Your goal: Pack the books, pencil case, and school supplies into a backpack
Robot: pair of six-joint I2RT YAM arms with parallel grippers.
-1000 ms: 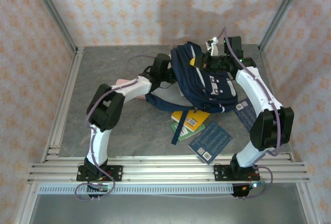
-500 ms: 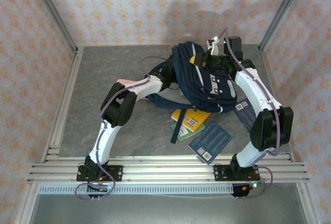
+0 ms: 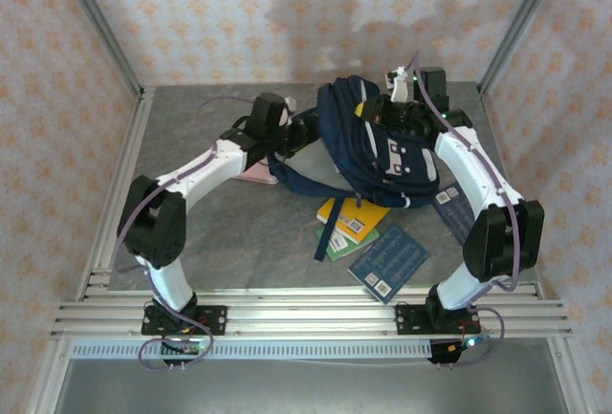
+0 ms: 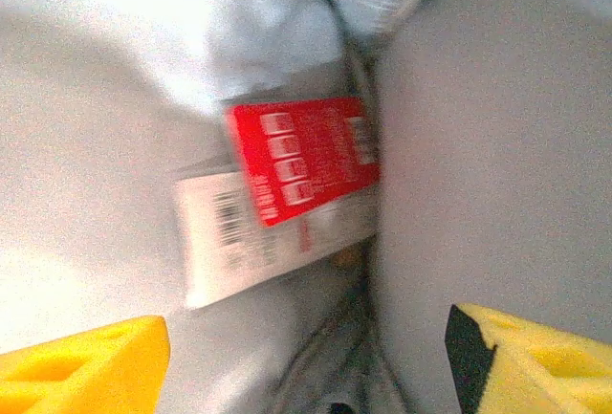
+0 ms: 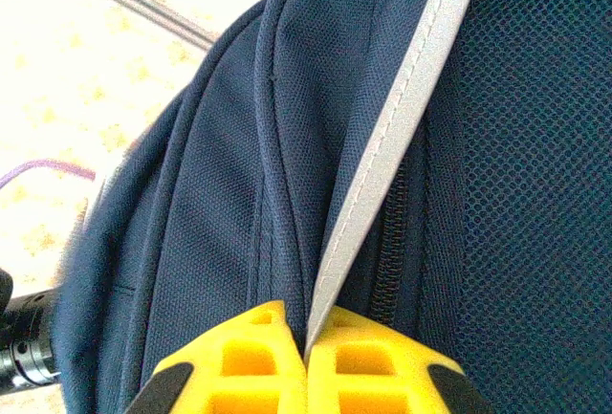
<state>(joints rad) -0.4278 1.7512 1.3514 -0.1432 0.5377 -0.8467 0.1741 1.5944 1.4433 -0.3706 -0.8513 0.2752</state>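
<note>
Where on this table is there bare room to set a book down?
Bare table at the far left, between the side rail and the left arm; also the near strip between that arm and the books. Crowded around the backpack.

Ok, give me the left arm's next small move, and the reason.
Probably draw the left gripper back out of the backpack: its fingers stand open and empty, the red packet and white packet lie loose ahead of them, and the right gripper pinches the backpack by its grey stripe.

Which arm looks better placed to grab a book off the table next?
Left: the left gripper is open and empty, while the right gripper is clamped on the grey stripe of the backpack.
</note>
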